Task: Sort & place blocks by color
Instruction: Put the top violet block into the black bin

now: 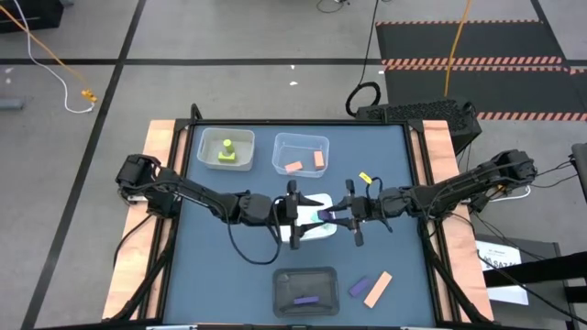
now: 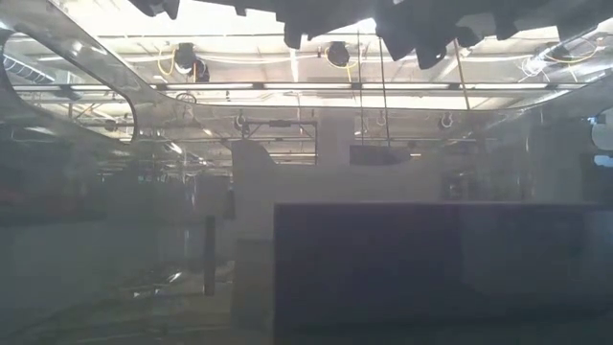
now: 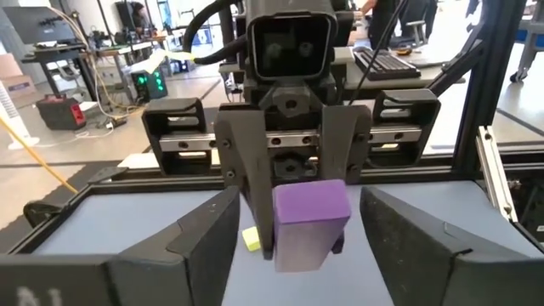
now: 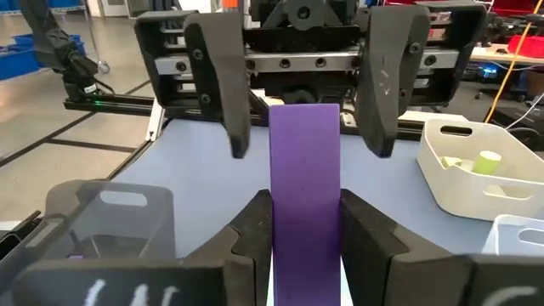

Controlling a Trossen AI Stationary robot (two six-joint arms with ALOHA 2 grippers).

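Observation:
My right gripper [image 4: 306, 234] is shut on a purple bar [image 4: 304, 161], held over the middle white tray [image 1: 316, 231], which has a mint-teal block [image 1: 323, 215] in it. My left gripper [image 3: 302, 255] faces it, open. Its fingers [image 4: 223, 85] stand on either side of the bar's free end [image 3: 310, 212] without touching it. In the high view the left gripper [image 1: 295, 209] and the right gripper [image 1: 348, 215] meet over that tray. Yellow-green blocks [image 1: 227, 151] lie in the far white tray, and peach-orange blocks [image 1: 304, 163] in the clear tray. My right gripper pinches the purple bar between its two fingers [image 4: 255, 229] near the bar's right end [image 4: 304, 217]. The fingers come in level from the table's right and lie along the bar. The bar is lifted clear above the white tray and points toward the left gripper.
A dark tray [image 1: 307, 291] near the table's near edge holds a purple bar [image 1: 305, 299]. Loose on the table are a purple block [image 1: 358, 287], a peach-orange bar [image 1: 378, 289] and a small yellow block [image 1: 364, 177]. The low view is partly blocked by a tray.

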